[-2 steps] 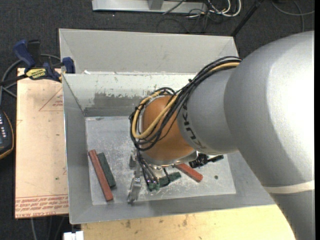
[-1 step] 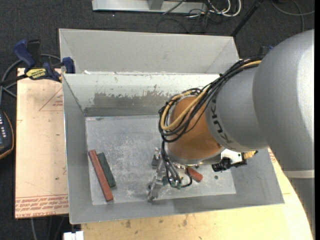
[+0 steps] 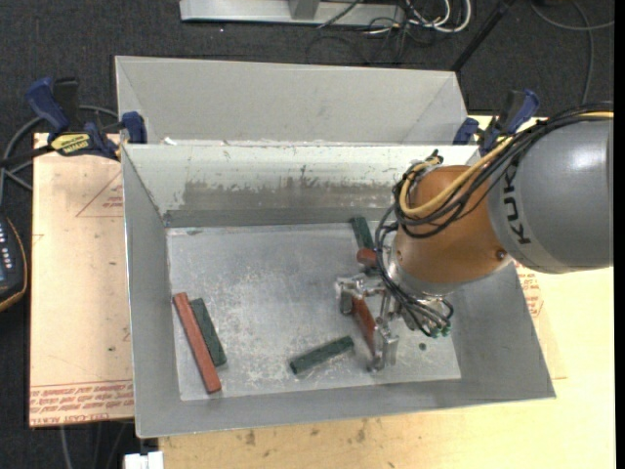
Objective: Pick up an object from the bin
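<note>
Orange wrist cover (image 3: 449,228) and its looped cables sit highest, hiding the right-hand part of the grey metal bin (image 3: 273,291), and below them the gripper (image 3: 371,335) is down at floor level, right of centre and toward the front wall. It is on or just over a red-brown bar (image 3: 362,317) that runs slantwise along its metalwork. That bar is my best reading of what is to be picked, but whether the gripper is spread or pinched on it I cannot tell, since the wrist covers the join. Coming in low and roughly in line with the bar makes sense for so thin and flat a piece, which offers little to catch from above. Just left of the gripper a dark green bar (image 3: 322,355) lies flat and apart from it. Behind, near the back wall, a second green bar (image 3: 361,231) pokes out from under the cables, with a small reddish bit (image 3: 367,255) beside it (possibly another piece, possibly part of the robot). Well away at the left, a long red bar (image 3: 196,344) and a third green bar (image 3: 208,332) lie side by side, touching, flat as loose things settle. The count: three green bars and two red ones for certain.
</note>
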Robot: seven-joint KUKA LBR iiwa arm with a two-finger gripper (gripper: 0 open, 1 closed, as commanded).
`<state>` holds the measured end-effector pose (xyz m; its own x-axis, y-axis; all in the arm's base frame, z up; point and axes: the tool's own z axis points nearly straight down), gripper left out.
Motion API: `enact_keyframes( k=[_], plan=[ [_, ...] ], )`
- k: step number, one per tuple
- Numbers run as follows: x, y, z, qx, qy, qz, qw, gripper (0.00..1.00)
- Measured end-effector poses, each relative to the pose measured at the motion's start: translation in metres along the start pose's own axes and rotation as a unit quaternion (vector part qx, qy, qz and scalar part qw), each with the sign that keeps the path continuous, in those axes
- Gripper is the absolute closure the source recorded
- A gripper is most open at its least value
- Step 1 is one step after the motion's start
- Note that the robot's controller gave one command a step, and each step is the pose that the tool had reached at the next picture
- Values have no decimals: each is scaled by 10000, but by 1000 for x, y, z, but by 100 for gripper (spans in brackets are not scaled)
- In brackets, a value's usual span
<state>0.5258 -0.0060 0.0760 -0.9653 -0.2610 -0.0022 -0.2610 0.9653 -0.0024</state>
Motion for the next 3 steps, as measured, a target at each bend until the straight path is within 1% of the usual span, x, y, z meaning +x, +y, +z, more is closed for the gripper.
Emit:
enact_keyframes(
  k=[1,2,3],
  plan=[
    [20,78,2,1,-117,-1222,9924,0],
    [25,77,4,-14,-31,-1196,9928,100],
    [7,67,-171,-2,-47,-1380,9904,100]
  ],
)
